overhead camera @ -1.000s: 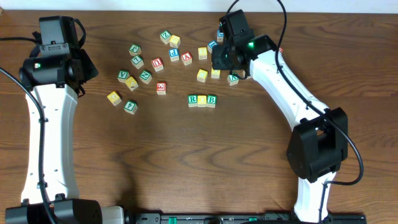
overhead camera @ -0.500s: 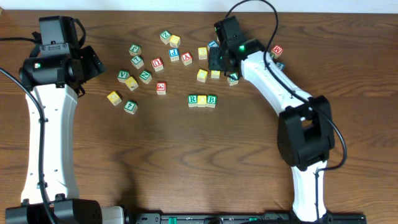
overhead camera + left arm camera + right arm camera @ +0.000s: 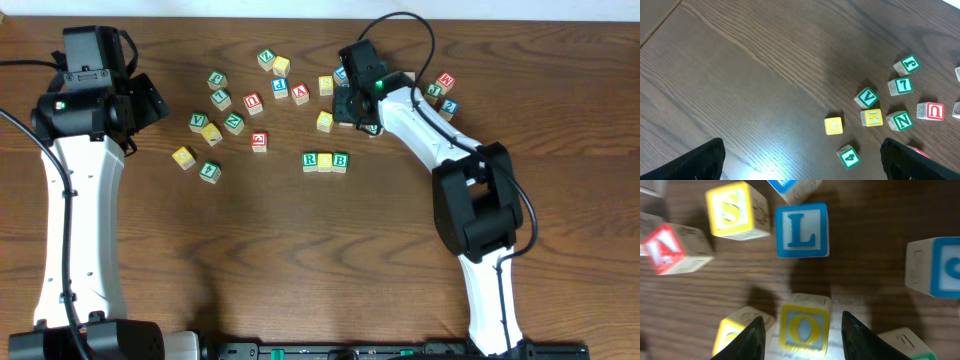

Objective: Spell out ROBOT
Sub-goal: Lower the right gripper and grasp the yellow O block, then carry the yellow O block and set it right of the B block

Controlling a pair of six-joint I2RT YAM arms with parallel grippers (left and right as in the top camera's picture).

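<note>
Worktop [image 3: 300,260]: three-cube row [image 3: 325,160], R, yellow, B, at centre. Left fingers [image 3: 700,160] spread wide, empty, well apart at 9 o'clock. Right fingers [image 3: 752,340] released, flanking O cube [image 3: 804,325] at its 9 and 3, no grip yet. I judge row's free end lies at cube's 6 o'clock.

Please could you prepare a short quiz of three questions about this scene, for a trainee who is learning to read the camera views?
1. True or false: the left tool holds a cube.
2. In the right wrist view, which letter is on the cube between the fingers of the right tool? A) L B) S C) O
3. Fill in: the row in the overhead view reads green R, yellow cube, then green __.
Key: 1 false, it is open and empty; 2 C; 3 B.
</note>
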